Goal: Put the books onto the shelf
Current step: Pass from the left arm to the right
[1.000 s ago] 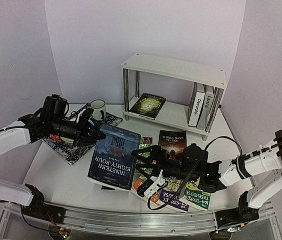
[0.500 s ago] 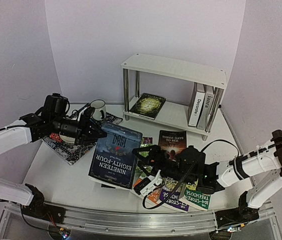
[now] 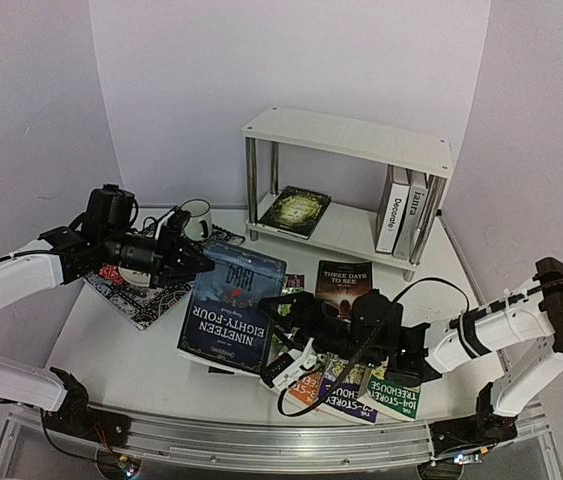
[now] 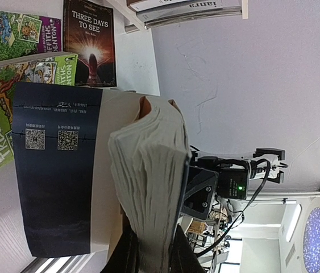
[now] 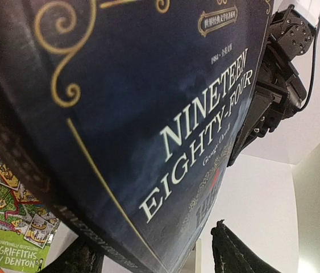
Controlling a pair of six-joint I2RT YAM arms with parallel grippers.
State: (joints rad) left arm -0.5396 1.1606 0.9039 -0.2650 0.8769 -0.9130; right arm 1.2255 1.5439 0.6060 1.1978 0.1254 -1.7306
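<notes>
My left gripper (image 3: 189, 266) (image 4: 148, 250) is shut on the page edge of a dark blue book (image 3: 231, 315) (image 4: 148, 165), "Nineteen Eighty-Four", holding it tilted above the table. My right gripper (image 3: 289, 338) (image 5: 154, 253) stands open, its fingers straddling that book's (image 5: 148, 108) lower edge with a gap at the cover side. More books lie flat beneath: a black one (image 3: 344, 285) and green and purple paperbacks (image 3: 361, 392). The white shelf (image 3: 346, 140) stands behind, a dark-green book (image 3: 296, 210) flat on its lower board and two white books (image 3: 401, 210) upright at its right.
A white mug (image 3: 196, 215) and a dark patterned placemat (image 3: 139, 298) sit at the back left under my left arm. Lilac walls close in on the left, back and right. The metal rail (image 3: 261, 440) runs along the near edge.
My right gripper has slid left up to the blue book's near edge and its jaws have narrowed. My left gripper has kept its hold, the book shifting slightly.
</notes>
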